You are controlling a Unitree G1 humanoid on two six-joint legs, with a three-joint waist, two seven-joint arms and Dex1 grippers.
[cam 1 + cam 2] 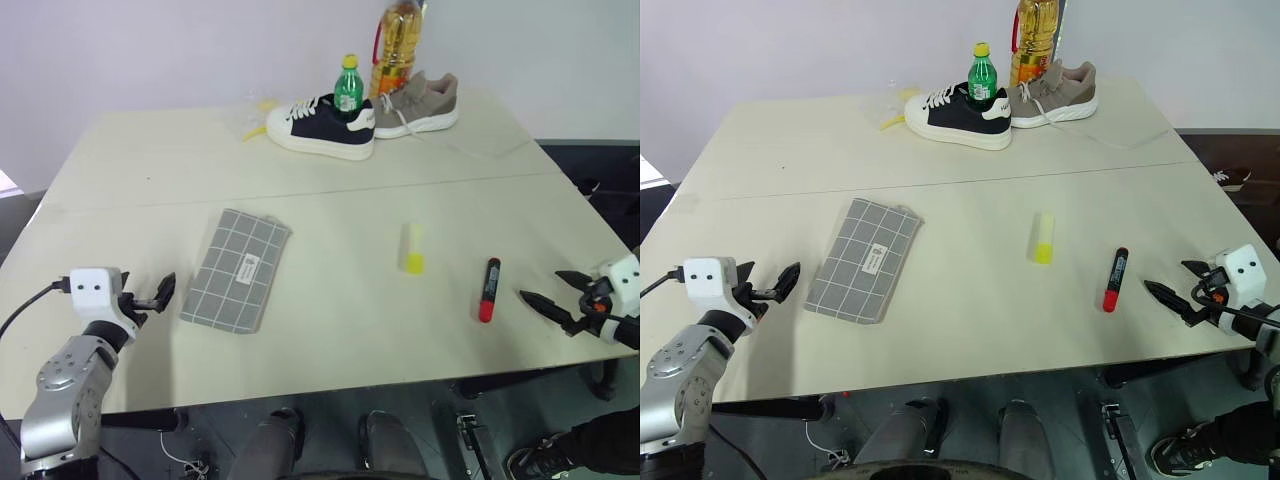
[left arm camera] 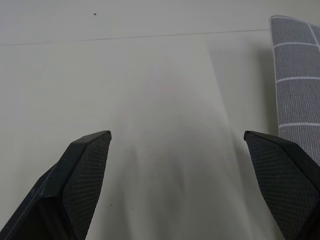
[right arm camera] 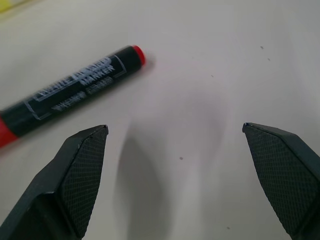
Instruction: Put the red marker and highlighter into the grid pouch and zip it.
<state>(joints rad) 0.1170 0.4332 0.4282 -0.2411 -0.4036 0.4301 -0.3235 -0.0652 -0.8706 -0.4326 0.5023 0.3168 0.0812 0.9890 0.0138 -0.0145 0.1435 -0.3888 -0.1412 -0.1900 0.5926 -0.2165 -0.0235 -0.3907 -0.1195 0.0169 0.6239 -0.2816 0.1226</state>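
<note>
Even, diffuse lighting over the pale table (image 1: 330, 300) — no glare. Soft, faint shadows fall beneath the fingers (image 2: 85, 175) in both wrist views. Wrist views are soft at close range — the red marker (image 3: 70, 90) label slightly blurred.

table (image 1: 330, 330): cream top, a seam running across it
dark sneaker (image 1: 322, 127): at the far edge, 12 o'clock, white sole
green bottle (image 1: 348, 88): upright, yellow cap, standing in the dark sneaker
tan sneaker (image 1: 420, 102): at 1 o'clock, beside the dark one
oil bottle (image 1: 397, 42): behind the tan sneaker
yellow scrap (image 1: 258, 121): left of the dark sneaker
</note>
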